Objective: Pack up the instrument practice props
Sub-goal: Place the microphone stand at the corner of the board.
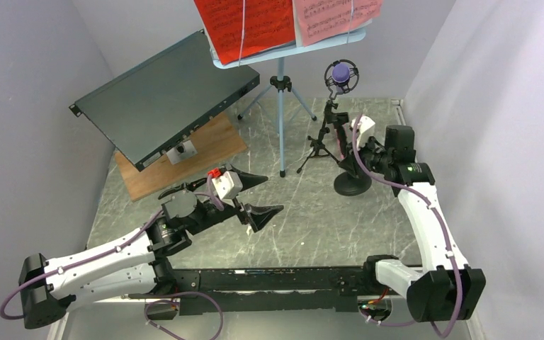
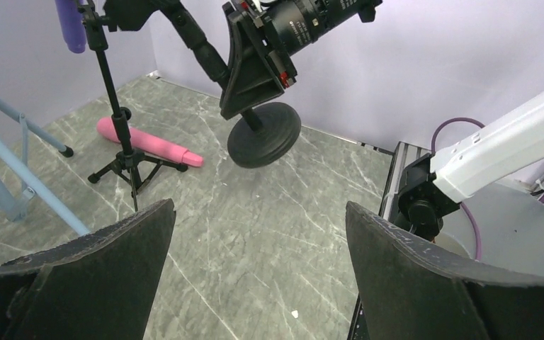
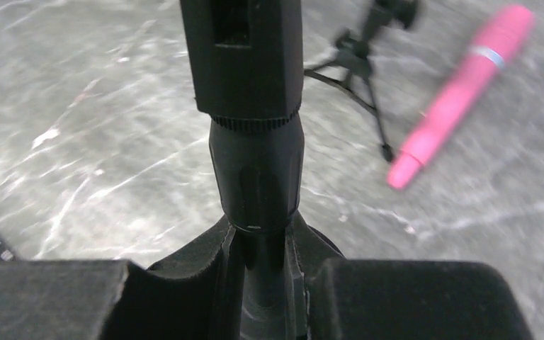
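Nearest the bases, the left gripper (image 1: 258, 196) hangs over the grey marbled table (image 1: 312, 234) with its 2 fingers spread wide, holding and touching nothing. Further out on the right, the right gripper (image 3: 264, 265) is closed narrow around the thin stem of the round-base mic support (image 1: 352, 185), just under the thicker collar. The support's black disc foot is lifted clear of the table. Just beyond, the pink microphone (image 2: 149, 143) lies flat on the table beside the feet of the tripod mic support (image 1: 321, 145). That support stands upright and carries the purple microphone (image 1: 341, 73) in a ring mount at its top. Left of it stands the light-blue music rack (image 1: 281, 120) on its tripod legs, with 1 red page (image 1: 244, 25) and 1 pink page (image 1: 336, 15) side by side on it. At the far left, a dark flat box (image 1: 159, 99) sits tilted on a wooden board (image 1: 205, 145).
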Available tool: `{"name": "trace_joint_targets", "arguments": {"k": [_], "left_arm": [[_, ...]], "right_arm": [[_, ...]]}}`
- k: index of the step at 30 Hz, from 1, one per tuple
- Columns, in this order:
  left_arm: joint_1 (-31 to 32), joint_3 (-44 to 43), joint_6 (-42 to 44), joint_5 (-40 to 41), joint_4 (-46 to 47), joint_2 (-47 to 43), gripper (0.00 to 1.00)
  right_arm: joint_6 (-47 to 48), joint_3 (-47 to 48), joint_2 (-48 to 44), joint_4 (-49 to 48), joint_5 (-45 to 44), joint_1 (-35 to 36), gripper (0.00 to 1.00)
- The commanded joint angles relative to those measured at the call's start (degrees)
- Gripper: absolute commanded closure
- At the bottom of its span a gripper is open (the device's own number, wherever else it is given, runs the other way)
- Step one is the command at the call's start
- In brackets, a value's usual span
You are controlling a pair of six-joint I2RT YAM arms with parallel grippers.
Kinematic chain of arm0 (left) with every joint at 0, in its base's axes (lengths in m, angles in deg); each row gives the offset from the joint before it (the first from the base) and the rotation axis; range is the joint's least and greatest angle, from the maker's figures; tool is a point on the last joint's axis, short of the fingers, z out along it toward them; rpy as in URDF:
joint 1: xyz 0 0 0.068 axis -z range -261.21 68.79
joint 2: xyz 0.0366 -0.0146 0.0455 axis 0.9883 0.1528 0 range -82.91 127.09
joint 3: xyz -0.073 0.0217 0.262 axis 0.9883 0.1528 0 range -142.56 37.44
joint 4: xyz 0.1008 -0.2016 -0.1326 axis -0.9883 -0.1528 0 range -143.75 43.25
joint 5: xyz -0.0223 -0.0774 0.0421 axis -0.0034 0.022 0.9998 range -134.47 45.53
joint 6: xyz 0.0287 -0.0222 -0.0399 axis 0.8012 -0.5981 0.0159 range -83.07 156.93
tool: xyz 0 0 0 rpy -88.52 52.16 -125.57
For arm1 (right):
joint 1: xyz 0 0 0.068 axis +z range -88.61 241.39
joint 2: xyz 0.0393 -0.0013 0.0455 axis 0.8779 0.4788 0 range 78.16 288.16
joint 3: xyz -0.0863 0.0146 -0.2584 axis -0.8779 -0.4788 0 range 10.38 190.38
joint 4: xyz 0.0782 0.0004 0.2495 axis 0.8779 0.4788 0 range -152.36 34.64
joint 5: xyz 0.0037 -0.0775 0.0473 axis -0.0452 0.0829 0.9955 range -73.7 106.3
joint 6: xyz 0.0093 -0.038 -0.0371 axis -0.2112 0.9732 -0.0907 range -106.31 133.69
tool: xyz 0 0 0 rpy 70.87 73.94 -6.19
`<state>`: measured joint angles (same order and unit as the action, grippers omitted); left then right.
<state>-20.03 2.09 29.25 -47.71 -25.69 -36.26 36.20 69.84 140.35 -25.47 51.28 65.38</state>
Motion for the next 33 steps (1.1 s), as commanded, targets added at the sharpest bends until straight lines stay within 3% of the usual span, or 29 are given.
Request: {"name": "trace_joint_targets", "arguments": {"k": [1, 9, 16, 25, 33], "left_arm": [[-0.11, -1.11, 0.94, -0.56, -0.45, 0.07, 0.05], [-0.1, 1.95, -0.39, 0.72, 0.5, -3.78, 0.05], [-0.1, 0.77, -0.32, 0.69, -0.49, -2.78, 0.05], [-0.1, -0.53, 0.2, 1.87, -1.42, -0.33, 0.05], [-0.08, -2.09, 0.76, 3.07, -4.54, 0.0, 0.05]], "right_arm": [[-9.82, -3.18, -1.15, -18.61, -11.01, -6.65, 1.0], [-16.75, -10.28, 5.68, -41.91, -17.53, -11.45, 1.0], [-16.17, -17.21, 18.1, -75.36, -21.53, -14.1, 1.0], [-13.34, -6.11, 39.46, -93.26, -22.47, -14.31, 1.0], [-18.09, 11.69, 56.28, -95.34, -22.74, -15.94, 1.0]]}}
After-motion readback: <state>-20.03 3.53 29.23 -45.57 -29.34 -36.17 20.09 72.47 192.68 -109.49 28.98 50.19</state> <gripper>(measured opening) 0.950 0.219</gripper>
